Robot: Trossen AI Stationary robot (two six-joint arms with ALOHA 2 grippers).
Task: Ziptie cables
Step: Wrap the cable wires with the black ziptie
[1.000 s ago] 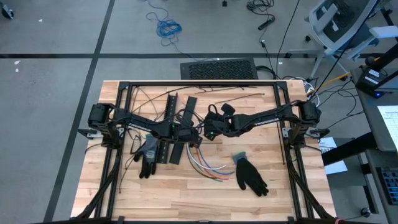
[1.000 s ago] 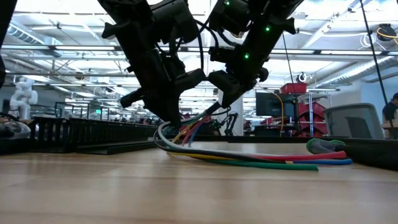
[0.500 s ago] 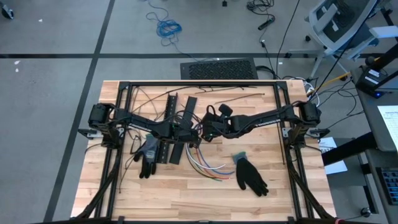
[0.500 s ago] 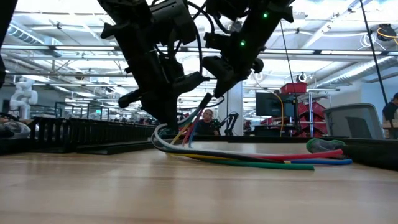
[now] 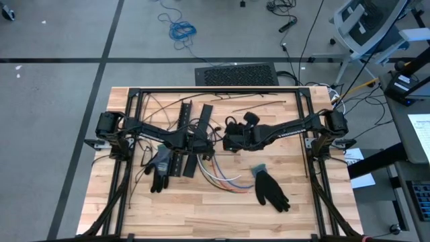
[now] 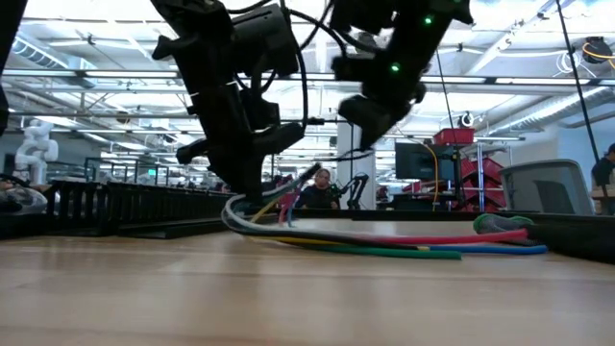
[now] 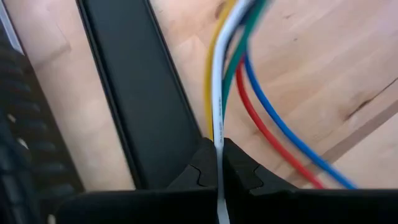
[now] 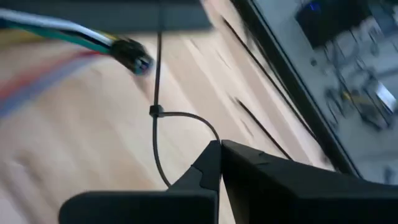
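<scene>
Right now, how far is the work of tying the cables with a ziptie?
Done: the thin black ziptie is looped. In hand: the left gripper pinches the coloured cables; the right gripper holds the ziptie, loop apart from them. Left: slipping it on, tightening.

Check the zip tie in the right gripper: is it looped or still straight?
Looped. The right wrist view shows the zip tie passing through its own head, leaving an open loop that encloses no cables, held in the shut right gripper.
</scene>
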